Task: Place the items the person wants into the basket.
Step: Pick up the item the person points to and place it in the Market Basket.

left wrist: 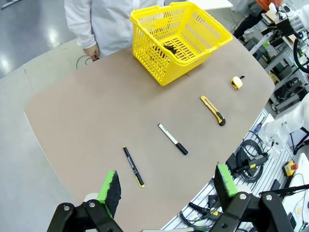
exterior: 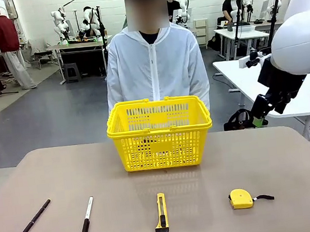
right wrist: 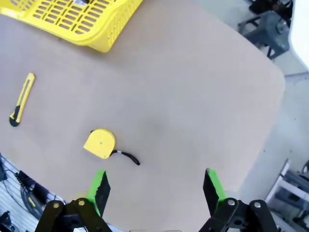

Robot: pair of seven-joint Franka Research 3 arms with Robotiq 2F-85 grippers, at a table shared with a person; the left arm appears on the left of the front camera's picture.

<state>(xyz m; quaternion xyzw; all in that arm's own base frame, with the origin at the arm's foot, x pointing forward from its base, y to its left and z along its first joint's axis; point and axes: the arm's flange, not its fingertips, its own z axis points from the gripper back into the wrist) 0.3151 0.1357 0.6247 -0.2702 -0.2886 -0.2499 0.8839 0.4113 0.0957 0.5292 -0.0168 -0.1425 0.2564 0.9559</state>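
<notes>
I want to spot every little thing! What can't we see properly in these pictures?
- Front view: the hands of the person, hidden behind the basket.
- Left wrist view: a dark shape in the basket, too small to tell what it is; the print on the marker pen, too small to read.
- Right wrist view: most of the basket, cut off by the top edge.

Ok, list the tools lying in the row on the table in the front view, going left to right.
thin black pen with yellow tip → marker pen → utility knife → tape measure
</notes>
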